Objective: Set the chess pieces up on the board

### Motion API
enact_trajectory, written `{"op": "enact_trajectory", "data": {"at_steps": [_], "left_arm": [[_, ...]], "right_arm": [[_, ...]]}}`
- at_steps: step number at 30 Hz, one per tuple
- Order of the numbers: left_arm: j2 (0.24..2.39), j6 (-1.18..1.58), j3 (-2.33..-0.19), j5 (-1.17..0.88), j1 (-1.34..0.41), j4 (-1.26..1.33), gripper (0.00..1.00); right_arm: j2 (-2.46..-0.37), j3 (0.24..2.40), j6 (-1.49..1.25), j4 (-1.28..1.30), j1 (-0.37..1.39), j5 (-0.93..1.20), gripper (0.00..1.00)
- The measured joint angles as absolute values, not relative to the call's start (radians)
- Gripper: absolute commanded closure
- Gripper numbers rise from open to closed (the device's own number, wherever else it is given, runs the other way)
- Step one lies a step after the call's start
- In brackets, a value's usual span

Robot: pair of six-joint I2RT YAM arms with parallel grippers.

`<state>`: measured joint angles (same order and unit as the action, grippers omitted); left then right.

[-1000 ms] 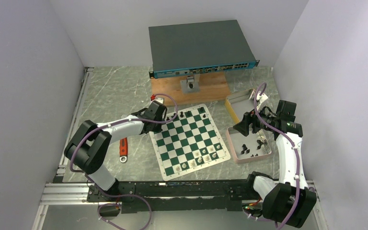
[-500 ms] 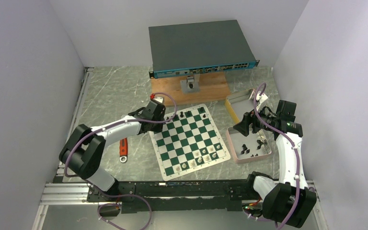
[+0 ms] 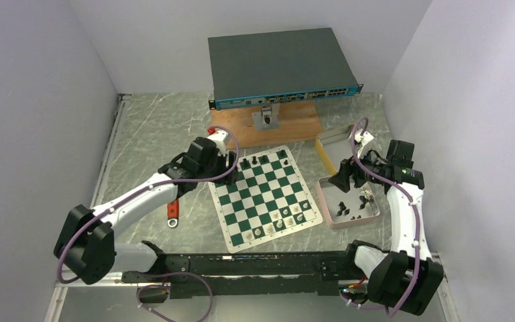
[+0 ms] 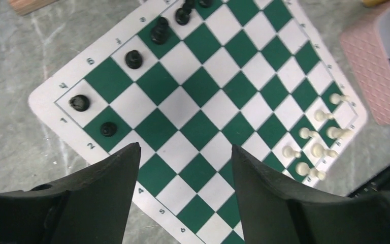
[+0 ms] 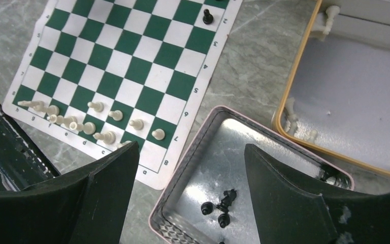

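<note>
i see my left gripper (image 4: 184, 150) spread wide and empty over the board (image 4: 223, 91), black chess pieces (image 4: 133, 59) lining its upper-left edge; my right gripper (image 5: 190, 150) gapes empty above the pink tray (image 5: 180, 169), lower centre.

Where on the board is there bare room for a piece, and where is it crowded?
Bare: the middle rows of the board, between the black pieces and the white pieces. Crowded: the white pieces' near-right corner.

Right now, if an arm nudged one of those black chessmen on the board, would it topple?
Probably: the black chessmen look tall and narrow, so they may tip easily. They seem to be light plastic, so one could skid too. The board looks like a thin mat that might shift.
</note>
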<state>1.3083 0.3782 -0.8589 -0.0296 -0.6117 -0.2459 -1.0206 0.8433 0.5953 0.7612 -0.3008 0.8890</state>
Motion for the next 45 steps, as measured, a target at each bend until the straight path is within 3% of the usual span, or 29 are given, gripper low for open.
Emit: {"op": "enact_trajectory", "data": {"at_steps": [16, 29, 45], "left_arm": [[1.097, 0.372, -0.653, -0.297, -0.612, -0.051, 0.17], [1.055, 0.356, -0.622, -0.405, -0.612, 0.019, 0.17], [1.057, 0.356, -0.621, -0.432, -0.612, 0.041, 0.17]], "right_arm": [[-1.102, 0.933, 0.709, 0.902, -0.337, 0.649, 0.22], [-1.316, 0.926, 0.768, 1.002, -0.344, 0.486, 0.48], [-1.439, 0.854, 0.819, 1.037, -0.334, 0.404, 0.64]]}}
